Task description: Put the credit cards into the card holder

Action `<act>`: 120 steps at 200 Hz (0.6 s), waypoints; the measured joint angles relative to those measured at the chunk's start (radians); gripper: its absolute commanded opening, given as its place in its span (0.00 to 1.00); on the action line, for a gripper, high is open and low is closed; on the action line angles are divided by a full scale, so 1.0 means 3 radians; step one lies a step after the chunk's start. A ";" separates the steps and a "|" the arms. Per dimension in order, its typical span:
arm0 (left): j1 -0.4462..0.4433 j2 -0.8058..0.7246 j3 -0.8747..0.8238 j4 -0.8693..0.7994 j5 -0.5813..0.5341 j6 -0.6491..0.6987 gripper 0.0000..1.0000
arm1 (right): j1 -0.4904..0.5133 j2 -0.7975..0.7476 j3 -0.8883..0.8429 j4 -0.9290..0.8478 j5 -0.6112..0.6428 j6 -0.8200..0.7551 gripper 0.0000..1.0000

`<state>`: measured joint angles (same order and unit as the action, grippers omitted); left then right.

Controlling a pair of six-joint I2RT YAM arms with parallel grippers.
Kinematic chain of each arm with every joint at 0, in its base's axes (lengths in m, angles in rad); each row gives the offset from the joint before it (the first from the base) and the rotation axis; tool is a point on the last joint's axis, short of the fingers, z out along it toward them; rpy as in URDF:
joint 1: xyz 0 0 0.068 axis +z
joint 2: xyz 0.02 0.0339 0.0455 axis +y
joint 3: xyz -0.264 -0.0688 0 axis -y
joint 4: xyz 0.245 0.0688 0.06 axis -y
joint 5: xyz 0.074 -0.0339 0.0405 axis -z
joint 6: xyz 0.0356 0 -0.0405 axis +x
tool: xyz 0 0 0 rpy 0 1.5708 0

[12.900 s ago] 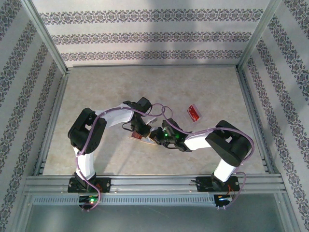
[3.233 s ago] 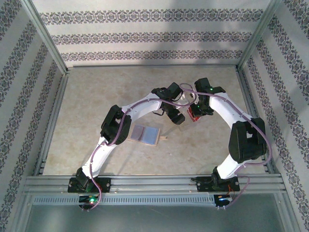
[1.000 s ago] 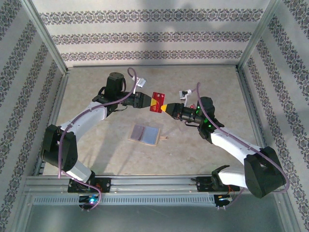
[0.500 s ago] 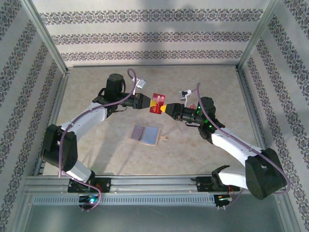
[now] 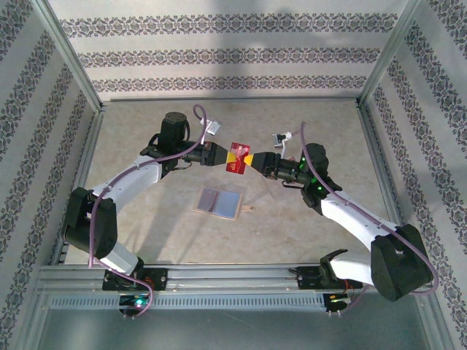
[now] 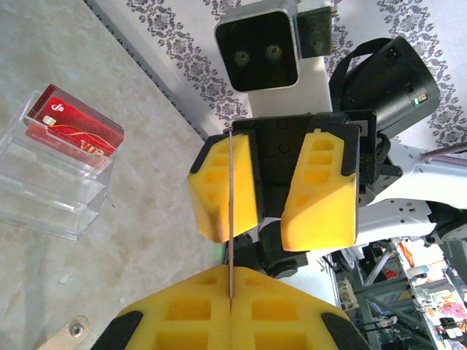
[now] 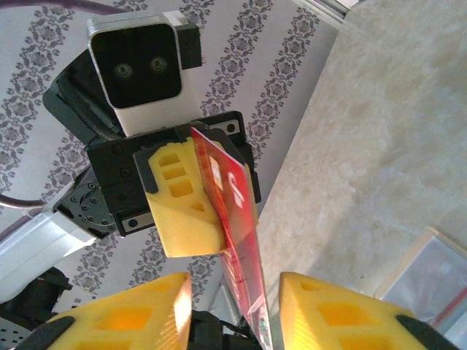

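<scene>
Mid-air handover: your left claw (image 5: 222, 154) pinches the red credit card (image 5: 238, 154), right claw (image 5: 255, 161) spread loose around it. Next, close the right claw on it and let go with the left.

We look down on a pale, marbled surface (image 5: 328, 124) closed in by walls (image 5: 233, 55) papered in bands of dark floral pattern on white. Aluminium rails (image 5: 233, 275) run along its near edge, and slim metal posts (image 5: 69, 55) rise at the back corners. From the left wrist camera we make out a clear plastic stepped stand (image 6: 44, 197) resting on the surface near the foot of a wall.
</scene>
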<state>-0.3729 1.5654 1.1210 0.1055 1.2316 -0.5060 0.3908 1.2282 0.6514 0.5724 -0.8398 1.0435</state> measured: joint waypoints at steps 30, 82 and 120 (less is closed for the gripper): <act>0.0000 0.0000 0.0000 0.0000 0.0000 -0.0001 0.00 | 0.0041 0.0092 0.0032 0.0013 -0.0022 -0.0004 0.32; 0.0000 0.0000 -0.0020 0.0013 0.0004 -0.0013 0.00 | 0.0081 0.0168 0.0032 0.0032 -0.0023 -0.0008 0.07; 0.0000 0.0004 -0.0015 -0.0086 -0.0024 0.0090 0.39 | 0.0048 0.0111 -0.0014 0.0098 -0.0042 0.0009 0.00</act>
<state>-0.3729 1.5665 1.1164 0.0795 1.2243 -0.4789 0.4053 1.2613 0.6472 0.6018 -0.8524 1.0462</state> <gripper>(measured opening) 0.280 0.052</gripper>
